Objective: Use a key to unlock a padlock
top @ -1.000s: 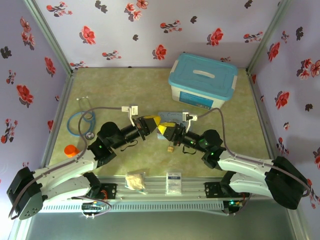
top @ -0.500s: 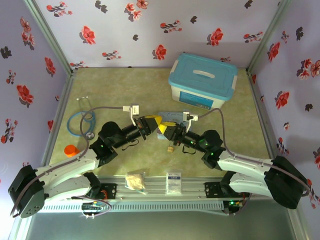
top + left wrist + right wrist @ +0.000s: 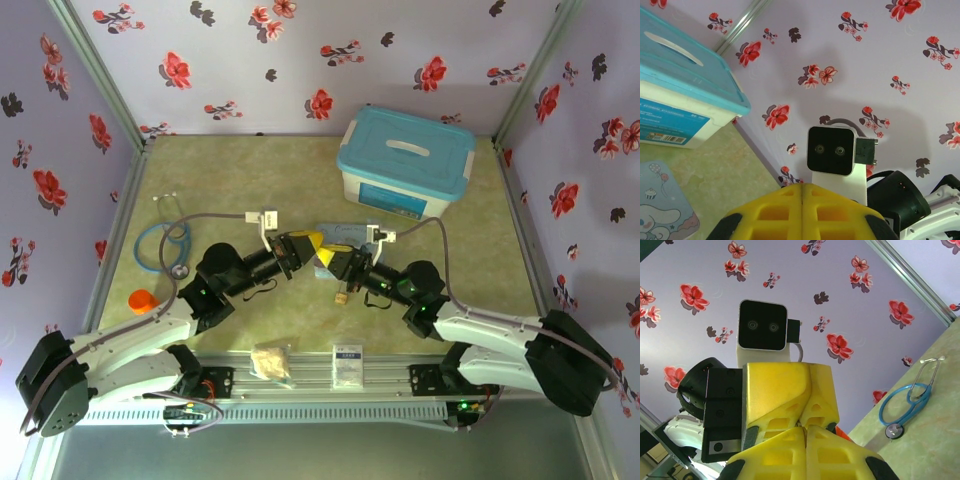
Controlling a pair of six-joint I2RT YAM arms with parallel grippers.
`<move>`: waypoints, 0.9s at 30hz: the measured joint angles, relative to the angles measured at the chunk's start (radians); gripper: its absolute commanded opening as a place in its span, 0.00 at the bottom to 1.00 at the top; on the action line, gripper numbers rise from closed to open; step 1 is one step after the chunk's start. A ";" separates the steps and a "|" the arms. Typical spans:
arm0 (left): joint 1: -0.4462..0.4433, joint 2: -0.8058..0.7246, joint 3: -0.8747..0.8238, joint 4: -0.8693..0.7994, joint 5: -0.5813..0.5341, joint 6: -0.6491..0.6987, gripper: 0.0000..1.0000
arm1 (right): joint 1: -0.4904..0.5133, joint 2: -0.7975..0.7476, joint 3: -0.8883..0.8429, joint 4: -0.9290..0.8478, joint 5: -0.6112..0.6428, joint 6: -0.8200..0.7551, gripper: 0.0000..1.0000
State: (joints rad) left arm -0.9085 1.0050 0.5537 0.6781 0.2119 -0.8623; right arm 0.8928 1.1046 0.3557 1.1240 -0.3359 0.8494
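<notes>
Yellow lattice-ribbed claws clenched tip to tip
The left gripper (image 3: 314, 243) and right gripper (image 3: 326, 258) are pressed closed above a speckled mat (image 3: 250, 180); the boxy brass padlock (image 3: 341, 297) is laid near the right gripper.

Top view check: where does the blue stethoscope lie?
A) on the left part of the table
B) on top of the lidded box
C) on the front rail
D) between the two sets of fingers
A: the stethoscope lies on the left part of the table, far from the lidded box at the back right.
</notes>
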 measured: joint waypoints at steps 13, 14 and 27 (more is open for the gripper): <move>-0.001 -0.080 0.055 -0.344 -0.174 0.048 0.76 | 0.000 -0.193 -0.055 -0.305 0.120 -0.042 0.00; -0.001 -0.073 0.070 -0.397 -0.198 0.053 0.76 | 0.000 -0.225 -0.059 -0.356 0.144 -0.047 0.00; -0.111 0.183 0.162 -0.657 -0.291 0.118 0.63 | -0.055 -0.633 -0.060 -1.143 0.528 -0.072 0.00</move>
State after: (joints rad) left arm -1.0199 1.1881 0.7155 0.0208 -0.0788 -0.7444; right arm 0.8375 0.4717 0.2962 -0.0189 0.1925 0.7776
